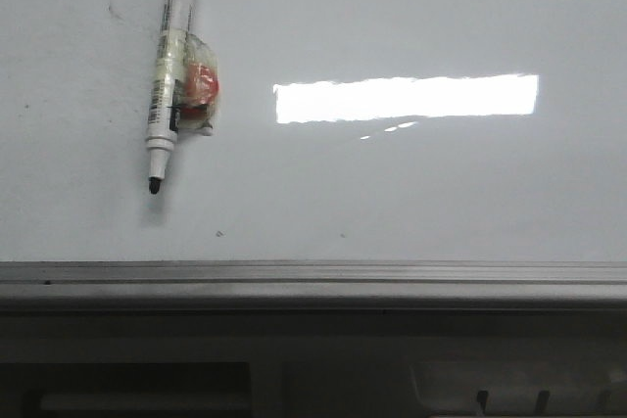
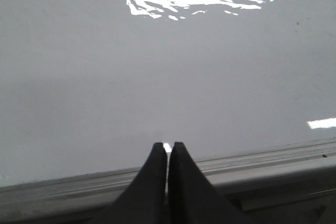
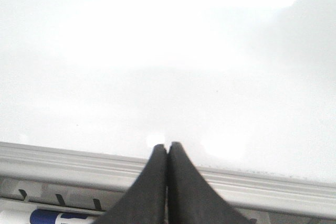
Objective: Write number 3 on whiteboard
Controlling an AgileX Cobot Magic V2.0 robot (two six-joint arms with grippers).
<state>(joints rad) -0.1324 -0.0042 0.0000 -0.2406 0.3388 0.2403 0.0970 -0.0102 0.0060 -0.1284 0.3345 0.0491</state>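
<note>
The whiteboard point(image 1: 411, 193) is a glossy white-grey board with a grey metal frame along its near edge. No number 3 shows on it. A white marker point(image 1: 167, 66) with a black tip lies on the board at the far left, with a taped red-and-clear lump at its side. My left gripper point(image 2: 167, 146) is shut and empty over the board's near frame. My right gripper point(image 3: 167, 145) is shut and empty over the near frame too. Neither gripper shows in the front view.
Small dark specks point(image 1: 218, 234) dot the board near the frame. A lamp's bright reflection point(image 1: 407, 97) lies on the board. Below the frame point(image 3: 63, 158), a blue-labelled marker point(image 3: 47, 216) lies in a tray.
</note>
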